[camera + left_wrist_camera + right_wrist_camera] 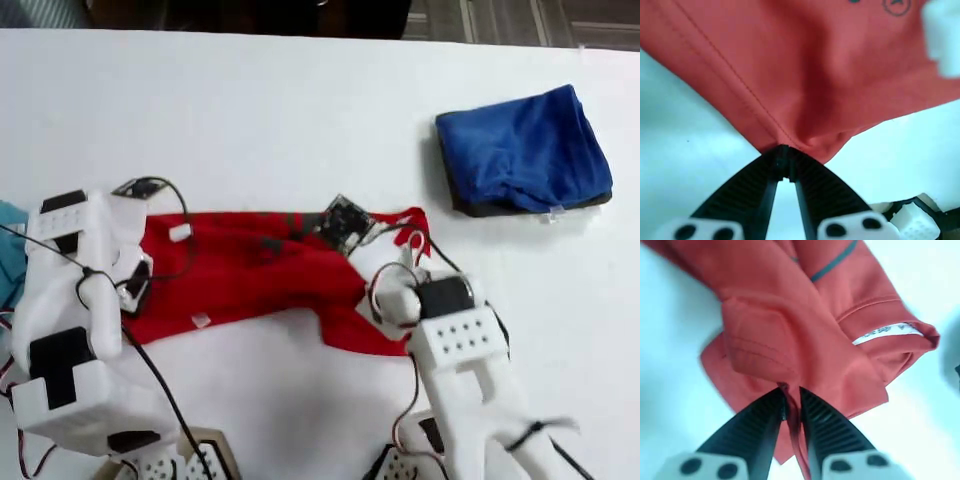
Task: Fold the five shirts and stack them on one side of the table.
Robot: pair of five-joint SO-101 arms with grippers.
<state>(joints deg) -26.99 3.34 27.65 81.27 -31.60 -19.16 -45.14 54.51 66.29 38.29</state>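
Holding: left gripper (784,167) is narrow, pinching a hem corner of the red shirt (260,270); right gripper (790,395) is narrow too, pinching a fold below the collar.
Shirt place: stretched flat between both arms, at the near side of the table (250,110).
Writing: white label (890,330) in the collar, print partly readable: "BABY".
Stack: blue shirt (525,150) is folded at the far right, well apart.
Open room: white table surface from the red shirt's far edge to the table's far edge.

High cam: fixed, above arms' side of table (300,100), looks down & across to far edge. L wrist cam: just behind left gripper (783,152), v. close on red shirt (815,75). R wrist cam: same, behind right gripper (790,390). All 3 share the shirt.
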